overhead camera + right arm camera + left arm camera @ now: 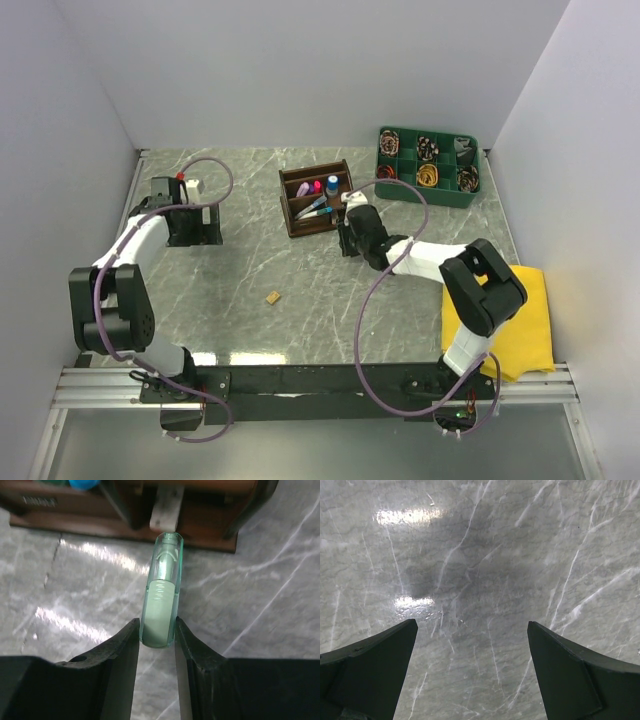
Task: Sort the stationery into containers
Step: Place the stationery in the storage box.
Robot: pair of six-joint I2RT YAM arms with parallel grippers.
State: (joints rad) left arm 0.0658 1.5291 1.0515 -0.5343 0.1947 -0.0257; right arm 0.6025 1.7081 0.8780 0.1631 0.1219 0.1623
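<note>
Highlighter (161,600) pinched by its tail in right end effector (157,625), aimed at the organiser (100,527), likely for dropping in; left end effector (472,624) wide, empty, out of the way.

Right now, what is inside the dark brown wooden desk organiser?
The organiser shows a pink marker, a purple marker, a blue-capped piece and thin pens. The right gripper, shut on a pale green marker, covers its right edge.
</note>
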